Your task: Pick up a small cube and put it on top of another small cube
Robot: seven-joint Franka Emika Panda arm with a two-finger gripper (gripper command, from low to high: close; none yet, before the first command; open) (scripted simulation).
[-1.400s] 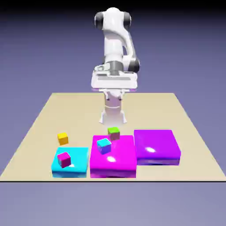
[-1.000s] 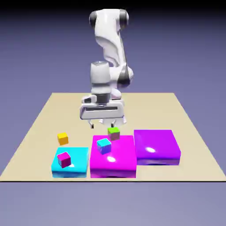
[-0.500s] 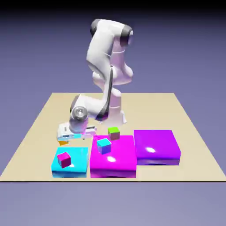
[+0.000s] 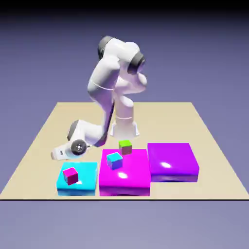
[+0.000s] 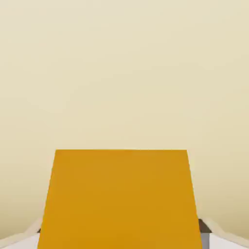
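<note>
Gripping the small orange cube (image 5: 121,199) down at the desk (image 4: 160,121), tool (image 5: 121,238) clamped on both sides, beyond the cyan block (image 4: 87,170). Pickup in hand, stacking not yet done; next, lifting straight up, then carrying over another small cube.

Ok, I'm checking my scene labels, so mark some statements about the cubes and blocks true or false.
1. The white pincer is closed on the small orange-yellow cube. True.
2. The small pink cube rests on the flat purple block. False: it's on the flat cyan block.
3. The small blue cube is on the flat magenta block. True.
4. The pincer hides the pink cube in the exterior view. False: that cube shows plainly.
</note>
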